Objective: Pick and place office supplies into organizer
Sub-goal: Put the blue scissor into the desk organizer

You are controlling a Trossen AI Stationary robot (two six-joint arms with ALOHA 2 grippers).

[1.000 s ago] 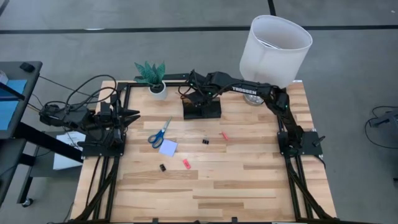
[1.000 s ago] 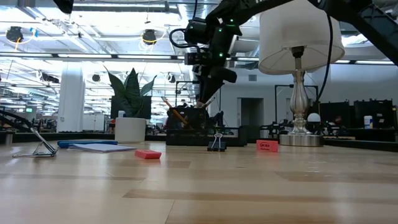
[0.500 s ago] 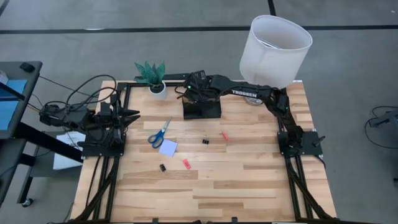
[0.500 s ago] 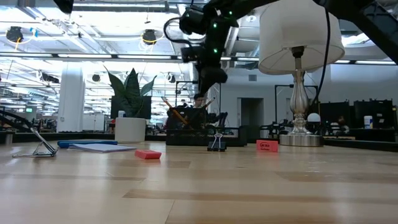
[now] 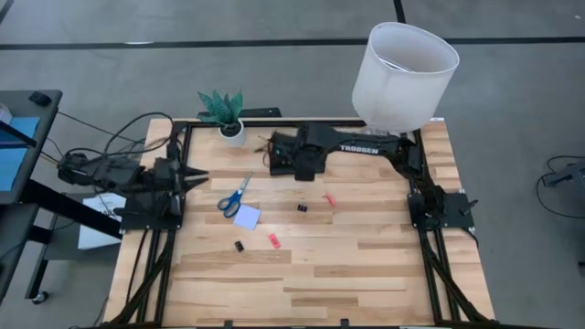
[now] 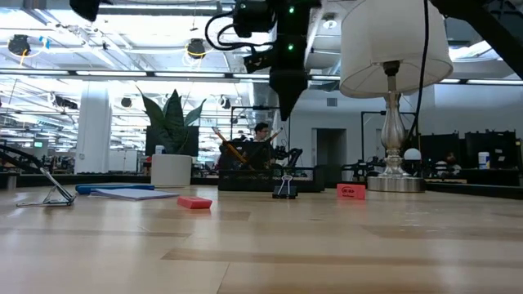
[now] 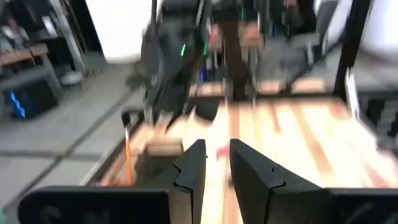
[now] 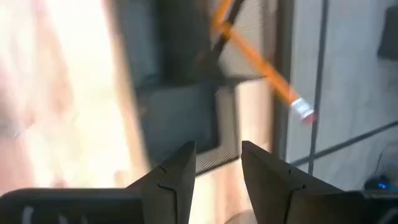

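Note:
The black organizer (image 5: 311, 167) stands at the table's far middle, with orange pens (image 6: 229, 151) leaning in its cup. One orange pen (image 8: 261, 62) shows in the right wrist view. My right gripper (image 6: 288, 102) hovers open above the organizer (image 6: 253, 175), fingers pointing down, holding nothing. The blue-handled scissors (image 5: 235, 195), lavender note pad (image 5: 247, 217), black clips (image 5: 302, 207) (image 5: 239, 246) and pink-red pieces (image 5: 330, 198) (image 5: 274, 240) lie flat on the table. My left gripper (image 5: 194, 175) sinks a little, part open, at the left edge.
A white pot with a green plant (image 5: 225, 117) stands at the far left. A lamp with a white shade (image 5: 407, 64) stands at the far right corner. Bare wood (image 5: 366, 274) spreads over the near half. People and shelving show in the room beyond.
My right gripper has risen from the organizer's cup and drifted a little toward the near edge, its wrist turning. The pens stay leaning in the cup. The things on the table have not moved.

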